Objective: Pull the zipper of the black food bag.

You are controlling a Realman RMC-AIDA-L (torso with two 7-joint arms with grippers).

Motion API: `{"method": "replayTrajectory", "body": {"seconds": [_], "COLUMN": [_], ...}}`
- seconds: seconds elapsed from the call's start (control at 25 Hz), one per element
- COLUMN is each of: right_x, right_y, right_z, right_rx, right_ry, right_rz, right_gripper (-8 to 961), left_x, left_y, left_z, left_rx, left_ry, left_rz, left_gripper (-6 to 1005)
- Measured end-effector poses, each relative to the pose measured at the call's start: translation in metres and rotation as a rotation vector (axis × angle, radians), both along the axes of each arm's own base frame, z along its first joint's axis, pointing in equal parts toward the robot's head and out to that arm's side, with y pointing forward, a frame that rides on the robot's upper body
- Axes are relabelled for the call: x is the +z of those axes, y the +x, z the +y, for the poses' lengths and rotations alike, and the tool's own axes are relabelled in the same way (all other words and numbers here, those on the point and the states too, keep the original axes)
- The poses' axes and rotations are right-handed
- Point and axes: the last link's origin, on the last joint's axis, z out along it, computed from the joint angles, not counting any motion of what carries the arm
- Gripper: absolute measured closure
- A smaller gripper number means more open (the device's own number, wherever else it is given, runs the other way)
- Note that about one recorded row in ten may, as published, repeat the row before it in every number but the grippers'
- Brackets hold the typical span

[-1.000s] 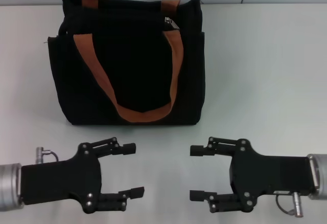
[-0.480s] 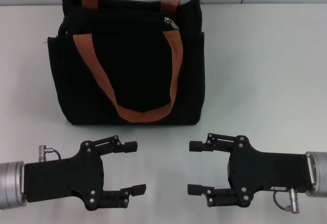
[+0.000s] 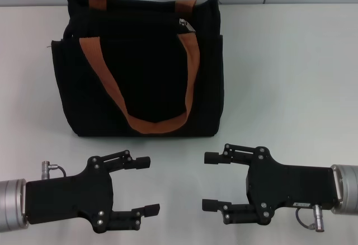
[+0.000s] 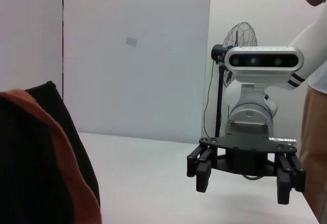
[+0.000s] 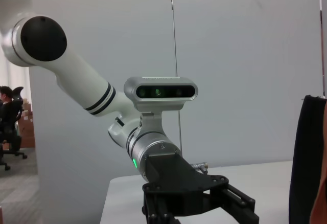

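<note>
While wrist views crop bag (image 3: pixel 142 66), head shows zipper (image 3: pixel 185 24).

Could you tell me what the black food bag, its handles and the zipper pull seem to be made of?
The black food bag looks like matte woven fabric, perhaps canvas: it reflects no light and its walls sag softly. Its rust-orange handles appear to be flat webbing, bending in smooth loops. The zipper pull seems to be metal, judging by its small silvery glint. Both end effectors sit open in front of the bag, touching nothing.
</note>
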Motion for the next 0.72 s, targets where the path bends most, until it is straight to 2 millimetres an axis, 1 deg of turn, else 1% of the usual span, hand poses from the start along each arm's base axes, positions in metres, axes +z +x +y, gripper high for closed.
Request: {"method": "replayTrajectory", "body": {"seconds": [0.28, 0.72], "right_x": [-0.0015, -0.0006], "right_y": [0.0003, -0.0008], "right_z": [-0.0018, 0.0017], "right_rx": [-0.014, -0.041], "right_ry": [-0.005, 0.021], "right_rz": [0.008, 0.03], "right_gripper": [200, 199], "left_x": [-0.0012, -0.0013], "left_y": [0.0004, 0.0002], "left_z": [-0.0008, -0.0015], "left_rx": [0.0, -0.014], "left_ry": [-0.007, 0.003], "left_rz": [-0.002, 0.0], "left_gripper": [181, 181]}}
